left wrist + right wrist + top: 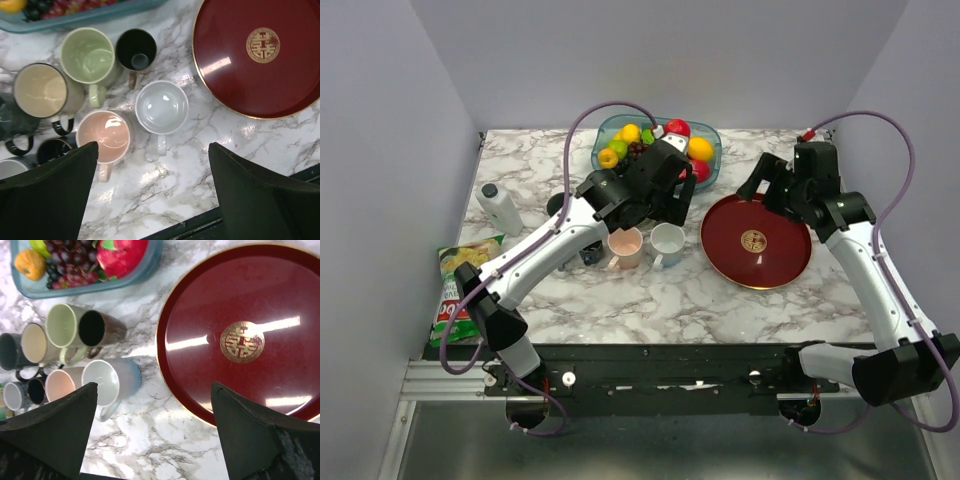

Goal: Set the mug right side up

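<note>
The marble table (650,300) holds clustered mugs left of a red tray (756,242). The pale blue mug (161,106) stands upright beside a pink mug (104,137), under the wide-open left gripper (152,145). The right gripper (154,385) gapes wide above the tray.

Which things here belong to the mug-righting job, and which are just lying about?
Job in hand:
- mugs, the clearly visible ones standing mouth-up
- left hand, open above them

Lying about:
- red tray
- fruit bowl
- white bottle
- snack bag
- right hand, open near the tray
</note>
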Action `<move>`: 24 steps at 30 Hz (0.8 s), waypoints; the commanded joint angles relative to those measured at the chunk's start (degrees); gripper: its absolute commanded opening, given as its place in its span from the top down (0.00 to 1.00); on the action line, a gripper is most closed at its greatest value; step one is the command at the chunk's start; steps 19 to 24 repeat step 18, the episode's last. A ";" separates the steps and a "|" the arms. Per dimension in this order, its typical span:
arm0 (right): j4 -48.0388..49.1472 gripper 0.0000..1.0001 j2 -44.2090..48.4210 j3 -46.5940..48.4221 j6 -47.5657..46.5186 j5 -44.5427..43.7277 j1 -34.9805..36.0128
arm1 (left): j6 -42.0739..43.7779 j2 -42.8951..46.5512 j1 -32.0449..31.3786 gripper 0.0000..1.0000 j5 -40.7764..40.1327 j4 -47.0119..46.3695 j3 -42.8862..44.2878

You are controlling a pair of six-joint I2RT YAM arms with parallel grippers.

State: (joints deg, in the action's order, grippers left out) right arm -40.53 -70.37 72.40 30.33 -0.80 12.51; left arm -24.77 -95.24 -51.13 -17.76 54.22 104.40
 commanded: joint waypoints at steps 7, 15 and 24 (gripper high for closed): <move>-3.85 0.00 4.01 10.48 -1.06 -5.08 -0.30 | 5.17 7.08 -0.28 0.01 -13.44 4.06 4.50; -1.04 0.00 6.82 7.84 0.00 -6.59 -0.38 | 7.11 10.25 -0.28 0.01 -13.62 1.86 1.16; -1.13 0.00 7.17 7.49 0.08 -7.02 -0.30 | 7.20 10.60 -0.28 0.01 -13.71 1.95 0.81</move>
